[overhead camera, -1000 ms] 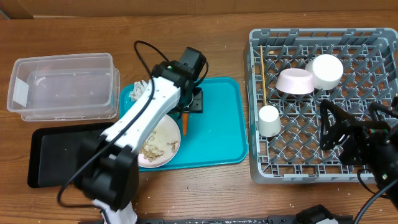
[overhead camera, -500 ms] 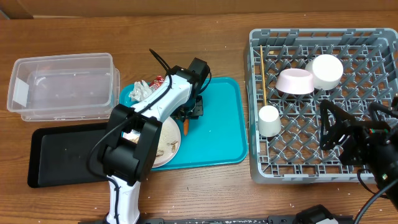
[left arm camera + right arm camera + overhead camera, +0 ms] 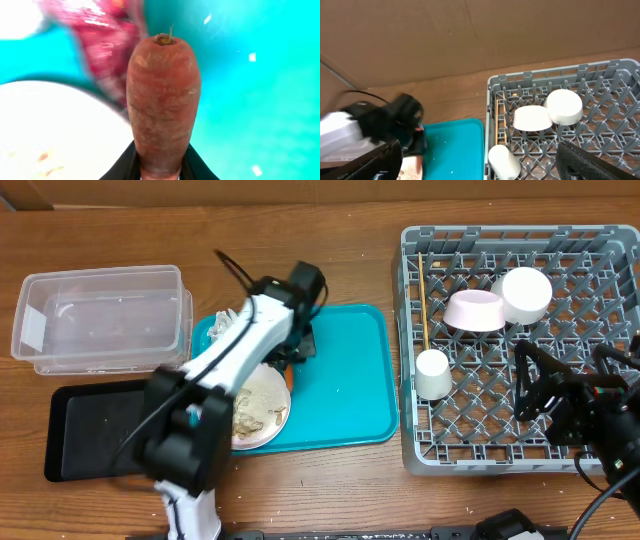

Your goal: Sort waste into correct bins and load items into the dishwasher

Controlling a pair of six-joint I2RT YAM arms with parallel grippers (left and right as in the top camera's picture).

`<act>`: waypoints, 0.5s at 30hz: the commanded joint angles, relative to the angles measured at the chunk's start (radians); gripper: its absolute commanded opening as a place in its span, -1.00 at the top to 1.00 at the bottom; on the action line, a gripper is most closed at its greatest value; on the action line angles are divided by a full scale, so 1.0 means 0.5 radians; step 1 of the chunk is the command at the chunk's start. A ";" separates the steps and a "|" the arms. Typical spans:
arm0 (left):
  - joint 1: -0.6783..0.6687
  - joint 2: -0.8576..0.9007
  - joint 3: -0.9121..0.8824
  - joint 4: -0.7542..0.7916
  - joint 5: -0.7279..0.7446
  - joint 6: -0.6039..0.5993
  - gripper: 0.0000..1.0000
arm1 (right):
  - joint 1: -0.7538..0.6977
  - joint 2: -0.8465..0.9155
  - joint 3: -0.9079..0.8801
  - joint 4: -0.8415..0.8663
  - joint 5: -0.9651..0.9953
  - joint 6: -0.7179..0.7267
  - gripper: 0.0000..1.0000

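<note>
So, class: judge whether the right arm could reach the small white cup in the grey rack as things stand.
Probably yes: the right gripper hangs open over the rack, with the cup just ahead and nothing between.

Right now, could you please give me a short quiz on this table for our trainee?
1. True or false: the left pincer is shut on the carrot.
2. How many bowls sit in the dish rack? A) one B) two C) three
3. What does the plate of food scraps rest on?

Key: 1 true; 2 B; 3 the teal tray.
</note>
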 commanded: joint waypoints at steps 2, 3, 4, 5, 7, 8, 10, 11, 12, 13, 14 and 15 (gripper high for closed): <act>0.093 -0.366 0.085 -0.206 -0.156 -0.231 0.88 | -0.005 0.000 0.002 0.009 0.020 0.010 -1.00; 0.129 -0.417 0.085 -0.294 -0.189 -0.293 0.88 | -0.005 0.000 0.002 0.009 0.020 0.010 -1.00; 0.174 -0.462 0.084 -0.381 -0.216 -0.346 0.91 | -0.005 0.000 0.002 0.009 0.020 0.010 -1.00; 0.226 -0.498 0.082 -0.462 -0.241 -0.388 0.91 | -0.005 0.000 0.002 0.009 0.020 0.010 -1.00; 0.361 -0.557 0.057 -0.603 -0.281 -0.433 0.91 | -0.005 0.000 0.002 0.009 0.021 0.010 -1.00; 0.417 -0.572 0.039 -0.642 -0.289 -0.446 0.91 | -0.005 0.000 0.002 0.009 0.020 0.010 -1.00; 0.562 -0.602 -0.036 -0.700 -0.288 -0.446 0.91 | -0.005 0.000 0.002 0.009 0.020 0.010 -1.00; 0.639 -0.615 -0.092 -0.712 -0.288 -0.446 0.91 | -0.005 0.000 0.002 0.009 0.020 0.010 -1.00; 0.714 -0.627 -0.158 -0.712 -0.288 -0.446 0.91 | -0.005 0.000 0.002 0.009 0.020 0.010 -1.00; 0.790 -0.641 -0.232 -0.706 -0.287 -0.446 0.91 | -0.005 0.000 0.002 0.009 0.020 0.010 -1.00; 0.864 -0.653 -0.311 -0.694 -0.287 -0.446 0.91 | -0.005 0.000 0.002 0.009 0.020 0.010 -1.00; 0.940 -0.664 -0.388 -0.671 -0.290 -0.445 0.91 | -0.005 0.000 0.002 0.009 0.021 0.010 -1.00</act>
